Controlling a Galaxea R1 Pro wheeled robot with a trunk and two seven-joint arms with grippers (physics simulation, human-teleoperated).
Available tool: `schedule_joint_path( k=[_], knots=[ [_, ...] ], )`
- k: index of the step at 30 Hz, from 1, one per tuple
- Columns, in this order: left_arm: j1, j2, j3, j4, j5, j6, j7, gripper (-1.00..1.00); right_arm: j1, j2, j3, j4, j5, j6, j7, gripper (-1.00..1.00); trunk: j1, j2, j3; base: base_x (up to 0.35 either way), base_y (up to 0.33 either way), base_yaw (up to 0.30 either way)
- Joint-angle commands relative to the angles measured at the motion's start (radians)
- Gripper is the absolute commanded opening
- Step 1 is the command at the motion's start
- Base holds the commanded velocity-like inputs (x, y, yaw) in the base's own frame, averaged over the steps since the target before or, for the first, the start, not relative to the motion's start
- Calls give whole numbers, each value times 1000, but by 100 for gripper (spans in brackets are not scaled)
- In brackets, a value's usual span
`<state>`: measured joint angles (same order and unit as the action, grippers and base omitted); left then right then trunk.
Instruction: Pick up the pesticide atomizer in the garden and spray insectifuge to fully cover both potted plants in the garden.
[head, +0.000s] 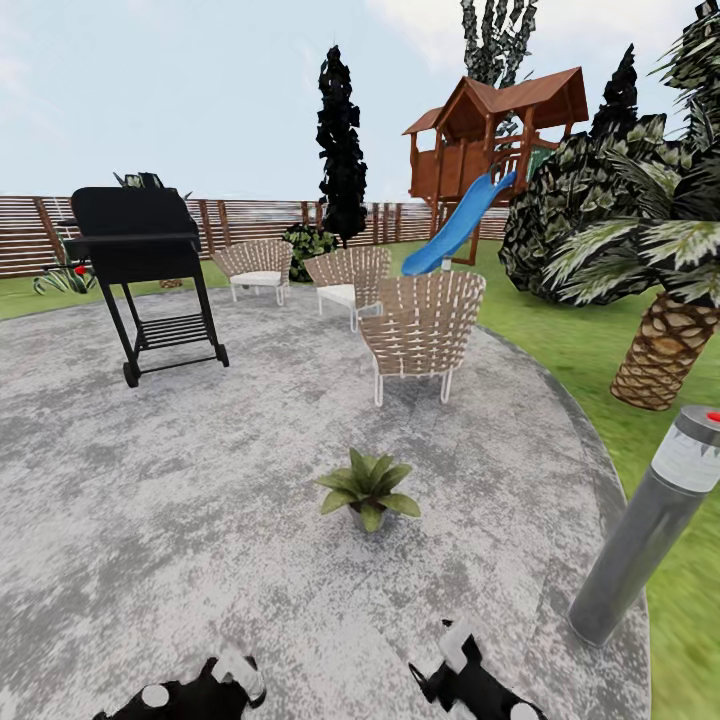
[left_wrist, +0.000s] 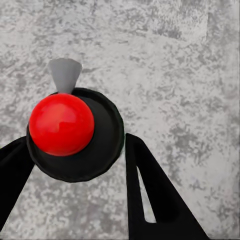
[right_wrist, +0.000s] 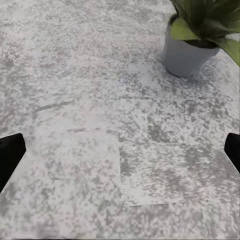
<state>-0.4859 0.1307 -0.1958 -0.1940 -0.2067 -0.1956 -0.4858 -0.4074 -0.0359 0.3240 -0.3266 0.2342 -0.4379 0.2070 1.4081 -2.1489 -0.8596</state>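
Paved patch (head: 200, 500): round, mottled grey, with a rough stone-like texture; green lawn (head: 590, 350) borders it on the robot's right.
Potted plant (head: 368, 490): low rosette of pointed green leaves in a small, smooth, tapered grey pot. It stands upright on the paving, ahead of both claws. The right wrist view shows the same pot (right_wrist: 187, 55) beyond the fingers and clear of them.
Pesticide atomizer (left_wrist: 75, 135): seen end-on in the left wrist view as a round black body with a glossy red sphere on it and a pale grey flared nozzle projecting from its rim. It sits between the left fingers, above the paving.
Left claw (left_wrist: 77, 140): black, wedge-shaped fingers (left_wrist: 150, 200) closed in on the atomizer body, one on each side, grasping it.
Right claw (right_wrist: 120, 150): released and spread wide. The black fingertips (right_wrist: 10, 155) lie at the frame edges, with bare paving between them and nothing touching them.
Bollard lamp (head: 650, 530): smooth grey cylinder with a paler ribbed head, at the paving edge on the robot's right.
Grill (head: 140, 260): matte black box on a wheeled frame, far left.
Chairs (head: 420, 330): three woven lattice shells on thin white legs, beyond the plant.
Fence (head: 250, 220): brown horizontal slats at the back.
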Motion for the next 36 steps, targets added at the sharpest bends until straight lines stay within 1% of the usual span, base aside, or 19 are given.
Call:
schedule_joint_path(
  k=[1,2,3,5,7,9,11,13,16,18,19,20,23,29,30,33,34,35,36],
  knots=[
    [-19,3,-8,-3,-55,-3,-57,-100,-4,-1,-3,-33,21,34,64,100,0,0,-1,0,0,0],
    [-28,4,-10,-4,-83,-1,-88,-100,-9,-1,-2,-51,29,52,100,100,0,0,-1,0,0,0],
    [-40,7,-10,-5,-119,1,-125,-100,-20,-2,-2,-71,40,68,149,100,0,0,-1,0,0,0],
    [-61,9,-12,-7,-166,1,-170,-100,-41,-4,-2,-87,61,79,222,100,0,0,-1,0,0,0],
    [-82,10,-12,-9,-209,2,-210,-100,-53,-5,-3,-92,86,83,268,100,0,0,-1,0,0,0],
    [-105,12,-13,-10,-265,2,-266,-100,-59,-5,-3,-95,124,85,287,100,0,0,-1,0,0,0],
    [-119,14,-12,-10,-308,8,-305,-100,-66,-5,-3,-96,144,85,292,100,0,0,-1,0,0,0],
    [-131,14,-12,-11,-337,18,-322,-100,-70,-4,-3,-95,150,86,300,100,0,0,-1,0,0,0],
    [-137,13,-14,-11,-368,26,-332,-100,-72,1,-3,-95,153,87,319,100,0,0,-1,0,0,0],
    [-138,7,-14,-11,-403,29,-359,-100,-73,9,-1,-97,154,87,367,100,0,0,-1,0,0,0],
    [-138,5,-14,-11,-412,30,-371,-100,-74,10,-1,-101,154,87,386,100,0,0,-1,0,0,0],
    [-138,3,-14,-11,-421,30,-386,-100,-74,11,-1,-107,154,87,406,-100,0,0,-1,0,0,0],
    [-138,-3,-14,-12,-430,30,-400,-100,-74,13,0,-115,154,86,427,-100,0,0,-1,0,0,0],
    [-139,-7,-13,-14,-434,42,-404,-100,-74,14,1,-117,154,85,435,-100,0,0,-1,0,0,0],
    [-139,-12,-14,-14,-439,43,-404,-100,-74,16,1,-118,154,85,446,-100,0,0,-1,0,0,0],
    [-139,-31,-13,-15,-471,44,-404,-100,-74,37,7,-133,163,85,477,-100,0,0,-1,0,0,0],
    [-140,-36,-13,-15,-474,44,-404,-100,-74,45,7,-135,168,85,479,-100,0,0,-1,0,0,0],
    [-140,-50,-14,-25,-477,45,-404,-100,-74,67,8,-136,179,85,481,-100,0,0,-1,0,0,0],
    [-140,-54,-14,-36,-477,45,-406,-100,-74,73,8,-136,185,85,481,-100,0,0,-1,0,0,0]
  ],
)
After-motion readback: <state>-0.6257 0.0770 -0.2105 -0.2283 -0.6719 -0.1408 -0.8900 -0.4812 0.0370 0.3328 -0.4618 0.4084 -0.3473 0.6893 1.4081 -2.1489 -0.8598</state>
